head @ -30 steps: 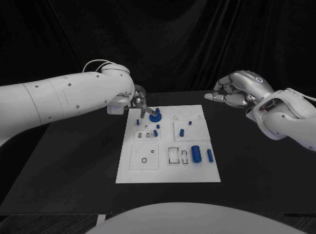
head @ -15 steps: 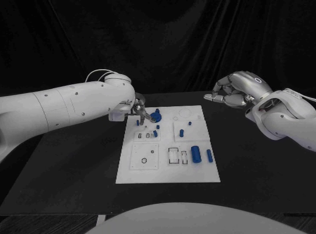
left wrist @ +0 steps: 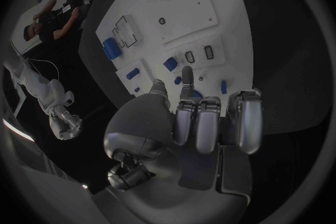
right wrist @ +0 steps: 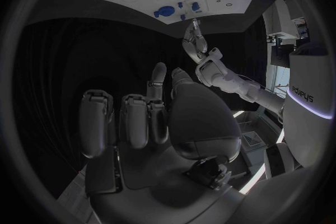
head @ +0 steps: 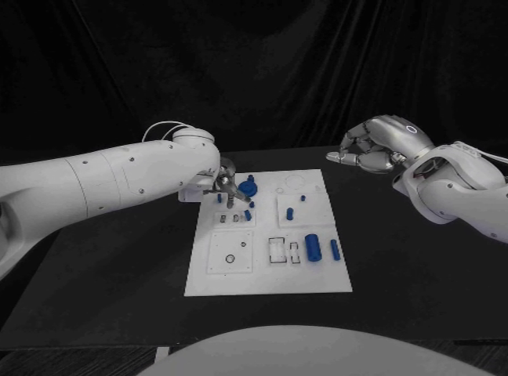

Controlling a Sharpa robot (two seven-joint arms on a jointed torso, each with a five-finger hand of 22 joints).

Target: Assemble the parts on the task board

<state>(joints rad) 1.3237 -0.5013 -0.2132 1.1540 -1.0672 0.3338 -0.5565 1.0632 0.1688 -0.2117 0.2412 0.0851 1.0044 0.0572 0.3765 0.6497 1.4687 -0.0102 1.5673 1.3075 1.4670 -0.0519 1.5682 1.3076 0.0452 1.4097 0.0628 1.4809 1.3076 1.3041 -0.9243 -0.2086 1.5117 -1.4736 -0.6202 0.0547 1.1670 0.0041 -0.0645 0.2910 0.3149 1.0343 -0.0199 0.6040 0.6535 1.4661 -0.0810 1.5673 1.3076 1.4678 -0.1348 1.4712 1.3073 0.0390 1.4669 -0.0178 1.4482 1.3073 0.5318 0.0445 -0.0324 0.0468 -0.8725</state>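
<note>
Clearly the left hand [head: 220, 182] is the one placed to act: it hovers low over the far left corner of the white task board [head: 322, 278], which lies flat in the middle of the black table [head: 107, 290] with its long side running away from the robot. Just beside its fingertips, toward the board's middle, sits a round blue disc-shaped part [head: 248, 187], and a little nearer the robot stand a few small blue pegs [head: 248, 214]. In the left wrist view the fingers [left wrist: 203, 123] are curled inward while the thumb and one finger reach out toward the board; whether anything is pinched between those tips cannot be told. The right hand [head: 373, 145] hangs in the air past the board's far right corner, well apart from every part, its fingers curled in on nothing. Nearer the robot, on the board's right side, a large blue cylinder [head: 312, 247] lies with its long axis pointing away from the robot, and a slimmer blue pin [head: 335, 250] lies parallel just beside it. Judging from this layout, the coming move depends on the left hand's tips lining up with the disc or the pegs directly below and beside them, since the right hand is much farther off.
</note>
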